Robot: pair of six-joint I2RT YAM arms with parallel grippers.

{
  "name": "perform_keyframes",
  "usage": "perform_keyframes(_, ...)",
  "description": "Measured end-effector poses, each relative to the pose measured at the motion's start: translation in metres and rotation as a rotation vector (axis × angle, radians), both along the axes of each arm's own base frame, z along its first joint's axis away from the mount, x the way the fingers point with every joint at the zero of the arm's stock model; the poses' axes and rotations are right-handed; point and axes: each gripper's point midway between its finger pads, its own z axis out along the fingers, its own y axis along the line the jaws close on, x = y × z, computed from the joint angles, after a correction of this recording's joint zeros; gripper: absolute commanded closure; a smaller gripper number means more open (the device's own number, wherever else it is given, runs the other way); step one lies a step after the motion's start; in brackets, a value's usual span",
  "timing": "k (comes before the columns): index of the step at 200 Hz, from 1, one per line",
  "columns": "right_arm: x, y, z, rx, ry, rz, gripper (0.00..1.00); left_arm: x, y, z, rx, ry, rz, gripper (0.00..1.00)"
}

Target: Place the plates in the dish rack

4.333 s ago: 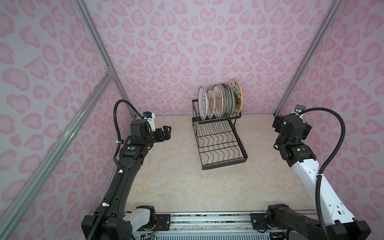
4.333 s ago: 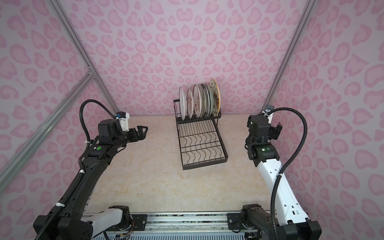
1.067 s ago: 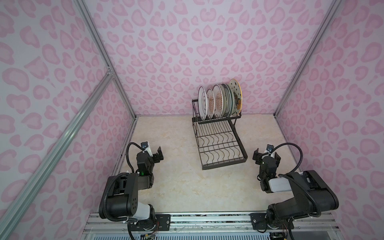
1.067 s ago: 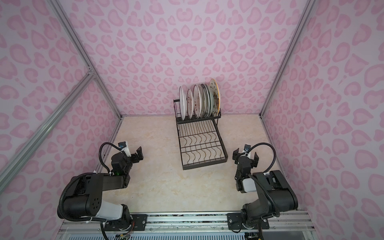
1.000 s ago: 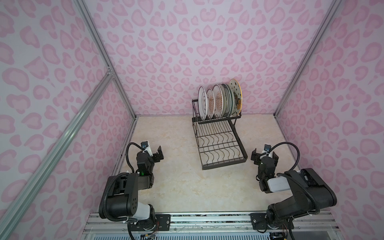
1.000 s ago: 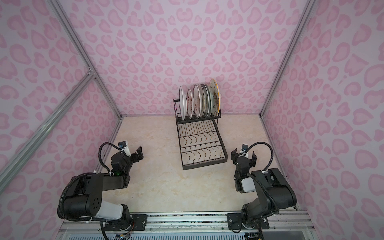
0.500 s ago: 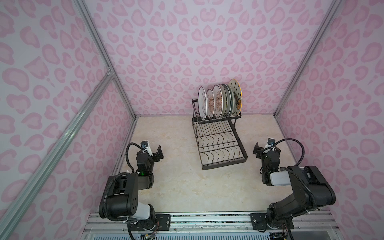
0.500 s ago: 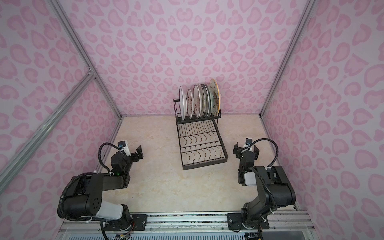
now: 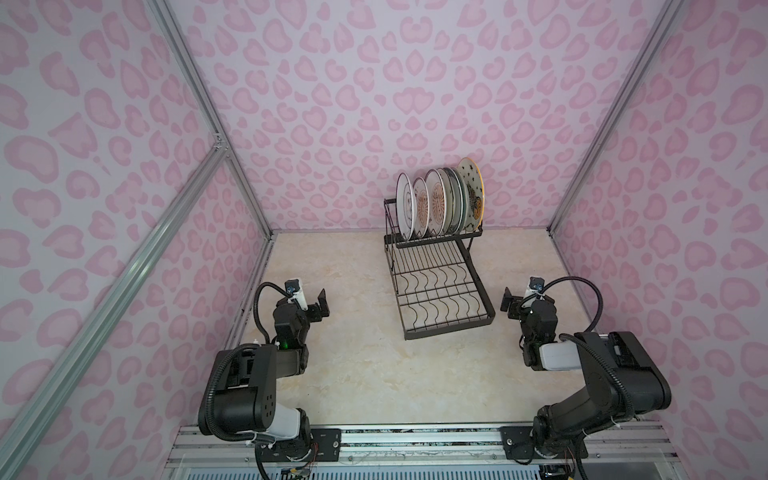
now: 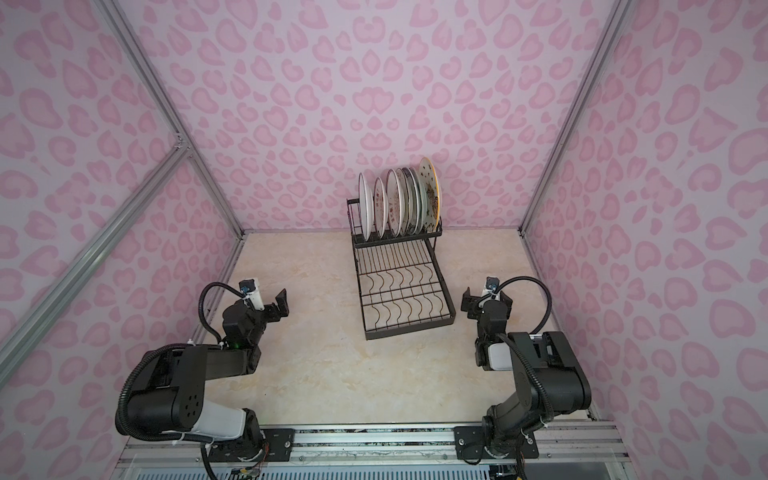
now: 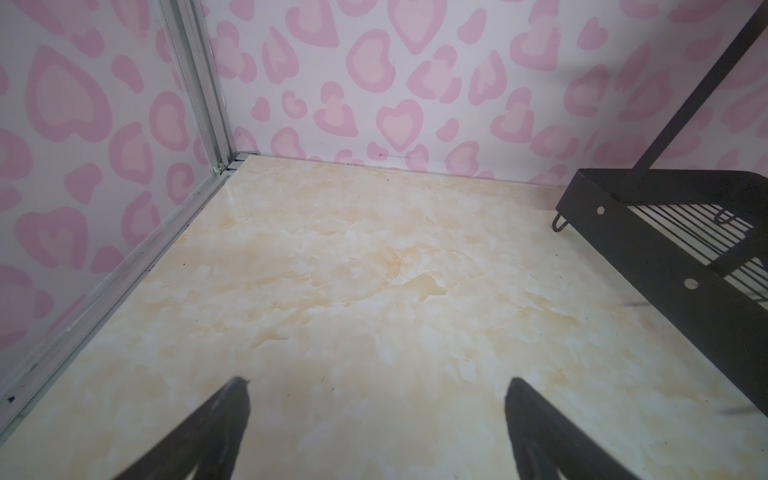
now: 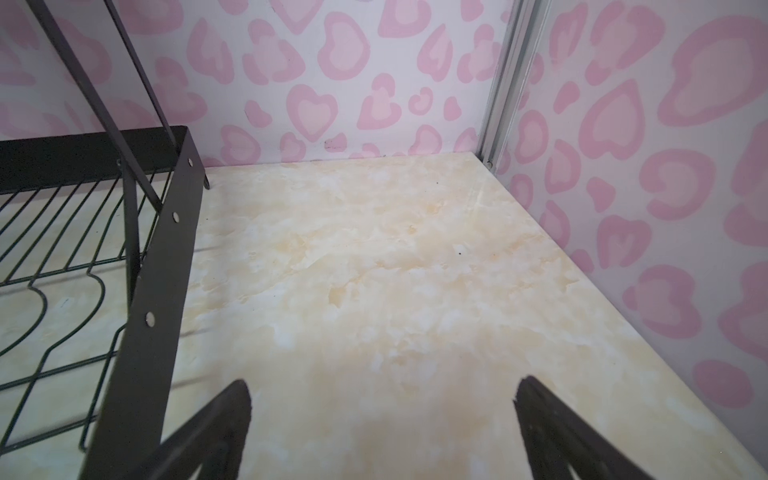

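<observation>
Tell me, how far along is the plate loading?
Done, it seems: the round patterned ceramic plates stand upright, in a row, in the raised tier of the black wire dish rack. In hand: nothing; the left gripper and right gripper are open and empty beside the rack. Left: apparently nothing, since no plate lies on the beige marble-look table.

Both arms sit folded low near their bases. The left arm bends sharply at the elbow, forearm reaching forward, and the left hand points ahead and slightly inward. The right arm mirrors it, with the right hand also aimed ahead. Both hands gape wide and hold nothing. In the wrist views their dark fingers stand far apart.
</observation>
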Motion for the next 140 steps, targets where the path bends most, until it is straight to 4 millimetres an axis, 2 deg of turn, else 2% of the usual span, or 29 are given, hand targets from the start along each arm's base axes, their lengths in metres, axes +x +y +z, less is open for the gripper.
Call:
perform_keyframes(111, 0.0004, 0.0021, 0.0004, -0.002, 0.000, 0.002, 0.02, 0.0011, -0.0019, -0.0029, 0.031, 0.019, 0.009, 0.03)
perform_keyframes(140, -0.0031, 0.0015, 0.0011, -0.033, -0.003, -0.062, 0.02, 0.0010, -0.0021, -0.0030, 0.031, 0.020, 0.009, 0.02)
